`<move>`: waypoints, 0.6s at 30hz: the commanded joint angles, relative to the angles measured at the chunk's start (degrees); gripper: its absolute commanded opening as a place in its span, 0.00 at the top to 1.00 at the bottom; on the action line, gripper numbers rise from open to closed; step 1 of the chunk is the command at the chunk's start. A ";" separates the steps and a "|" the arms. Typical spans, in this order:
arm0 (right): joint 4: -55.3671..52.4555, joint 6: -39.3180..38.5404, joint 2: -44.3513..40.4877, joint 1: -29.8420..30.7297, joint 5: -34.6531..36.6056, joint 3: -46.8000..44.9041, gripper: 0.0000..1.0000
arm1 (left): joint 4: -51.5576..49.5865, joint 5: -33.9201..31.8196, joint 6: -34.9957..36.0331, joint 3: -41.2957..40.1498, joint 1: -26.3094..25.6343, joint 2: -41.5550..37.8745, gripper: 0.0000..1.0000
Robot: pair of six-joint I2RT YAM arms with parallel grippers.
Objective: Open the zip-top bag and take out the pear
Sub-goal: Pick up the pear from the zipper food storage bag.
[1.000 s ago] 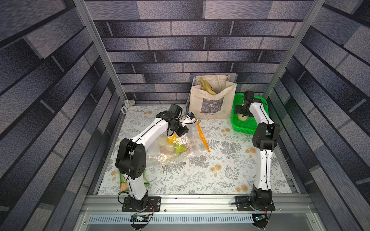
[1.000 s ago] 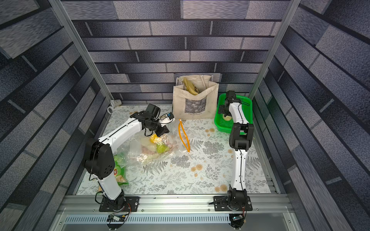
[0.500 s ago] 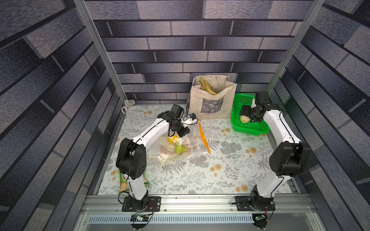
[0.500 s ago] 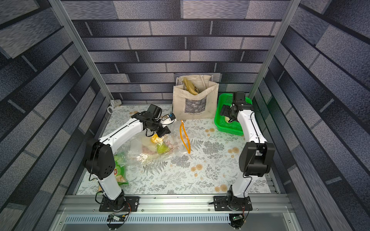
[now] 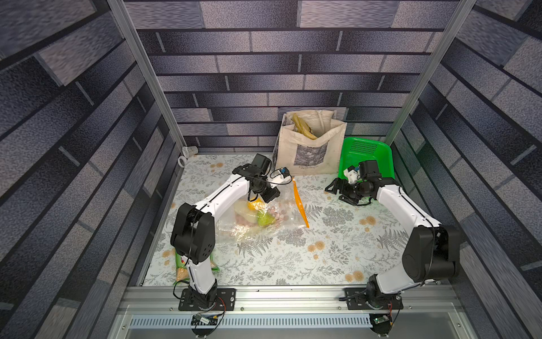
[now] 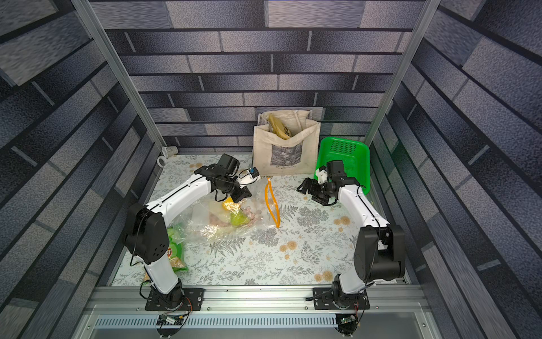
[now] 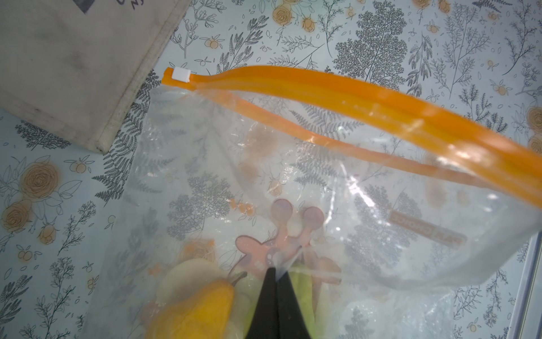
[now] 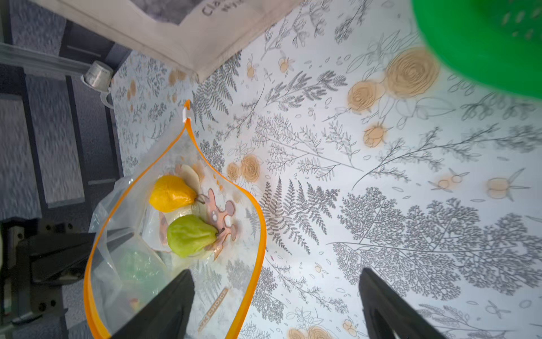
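Note:
The zip-top bag (image 5: pixel 281 217) (image 6: pixel 258 205) lies left of the table's middle, its orange zip strip (image 7: pixel 322 88) (image 8: pixel 258 223) parted into a wide mouth. Inside lie a yellow pear (image 8: pixel 171 193) (image 5: pixel 254 205), a green pear (image 8: pixel 190 234) (image 6: pixel 238 218) and a pink toy. My left gripper (image 7: pixel 274 268) (image 5: pixel 271 195) is shut on the bag's upper film, above the fruit. My right gripper (image 8: pixel 275 273) (image 5: pixel 334 187) hangs open over the table to the right of the bag's mouth, holding nothing.
A beige tote bag (image 5: pixel 311 146) with a banana stands at the back. A green basket (image 5: pixel 369 155) sits behind the right arm. A green crisp packet (image 6: pixel 176 252) lies by the left arm's base. A white cup (image 5: pixel 181 160) sits at the back left corner.
My right arm has swung away from the green basket and come leftwards toward the bag's mouth. The left gripper has kept its pinch on the film in the same place.

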 commanded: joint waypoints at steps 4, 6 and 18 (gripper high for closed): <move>7.41 4.76 0.80 5.35 -6.93 -3.49 0.28 | -1.58 -0.80 1.39 0.94 -0.81 -1.73 1.00; 8.68 5.44 0.85 6.67 -7.63 -3.75 0.30 | -1.34 -0.55 1.61 0.48 -0.90 -2.17 1.00; 22.23 13.92 8.18 14.57 -11.91 -5.81 0.29 | -0.50 -0.07 1.79 -0.17 -1.85 -3.22 1.00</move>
